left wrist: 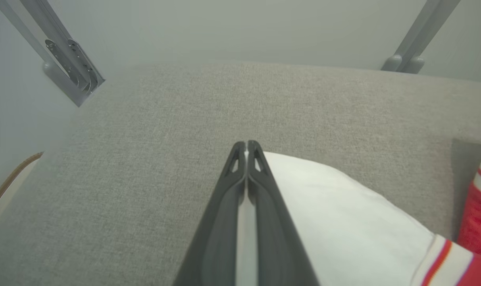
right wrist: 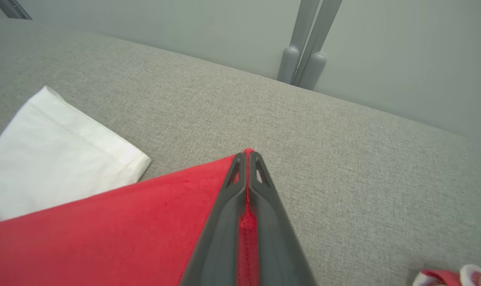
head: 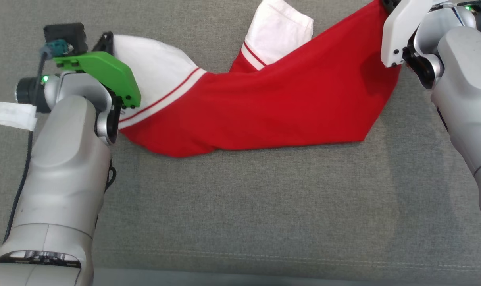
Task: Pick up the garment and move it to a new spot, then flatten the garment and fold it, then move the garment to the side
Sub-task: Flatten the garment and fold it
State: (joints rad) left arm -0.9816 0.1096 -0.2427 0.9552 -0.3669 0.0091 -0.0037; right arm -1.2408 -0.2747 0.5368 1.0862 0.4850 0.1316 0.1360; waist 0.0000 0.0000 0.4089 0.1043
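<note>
The garment point(head: 264, 107) is a red shirt with white sleeves and red-white stripes, stretched across the grey cushion between my two arms. My left gripper point(left wrist: 246, 153) is shut on the white sleeve point(left wrist: 343, 214), with white cloth showing between its fingers. A red corner of the garment point(right wrist: 105, 234) is pinched in my right gripper point(right wrist: 247, 154), which is shut. In the head view, my left wrist point(head: 101, 71) covers the sleeve end, and my right wrist point(head: 399, 35) covers the red corner at the top right. The second white sleeve point(head: 278, 29) lies flat behind the body.
The grey fabric surface point(head: 244, 206) spreads wide in front of the garment. Grey metal legs point(right wrist: 304, 43) stand past its far edge against a pale wall. Another small red and white piece of cloth point(right wrist: 451, 277) lies at the right wrist view's lower right.
</note>
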